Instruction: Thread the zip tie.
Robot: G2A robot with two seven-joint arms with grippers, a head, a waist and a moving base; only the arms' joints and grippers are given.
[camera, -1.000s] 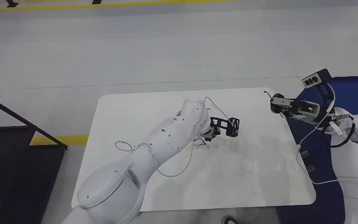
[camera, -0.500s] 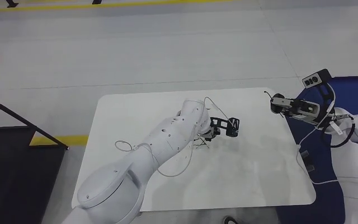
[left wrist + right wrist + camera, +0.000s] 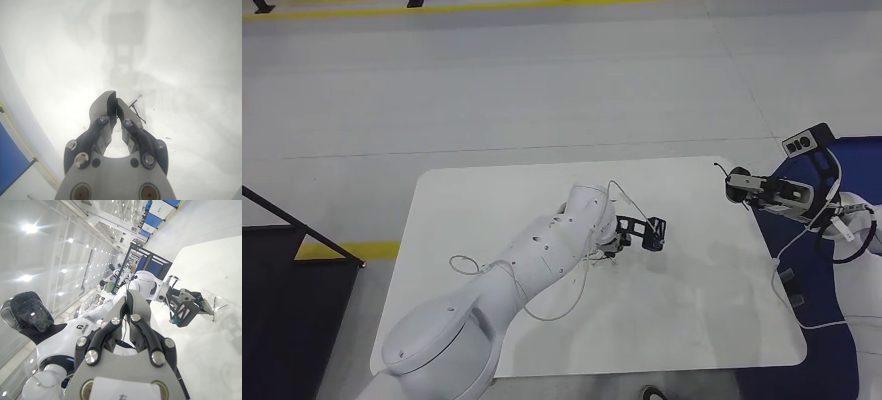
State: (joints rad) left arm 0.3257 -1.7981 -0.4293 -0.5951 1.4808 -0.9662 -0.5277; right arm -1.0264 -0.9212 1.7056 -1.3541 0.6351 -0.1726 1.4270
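Since a second ago the left claw (image 3: 655, 232) has drawn back slightly along the counter (image 3: 492, 200) toward its own arm. The right claw (image 3: 731, 187) has kept its place at the counter's edge, well apart from the left one.

The right claw is closed on a tie (image 3: 124, 330), a thin black strand that runs down between its fingers. More ties (image 3: 136, 110) lie on the counter near the middle. They are thin black strips, crossed over one another, and one ends in a small head. They sit below the left claw's tip. The left claw is closed well above the counter with its ribbed pads meeting. I cannot tell whether it touches any of the strips.

A clear, glassy sheet or tray (image 3: 221, 298) lies where the loose ties are. Its edges show only faintly, and I cannot tell whether the ties are in it, on it or behind it.
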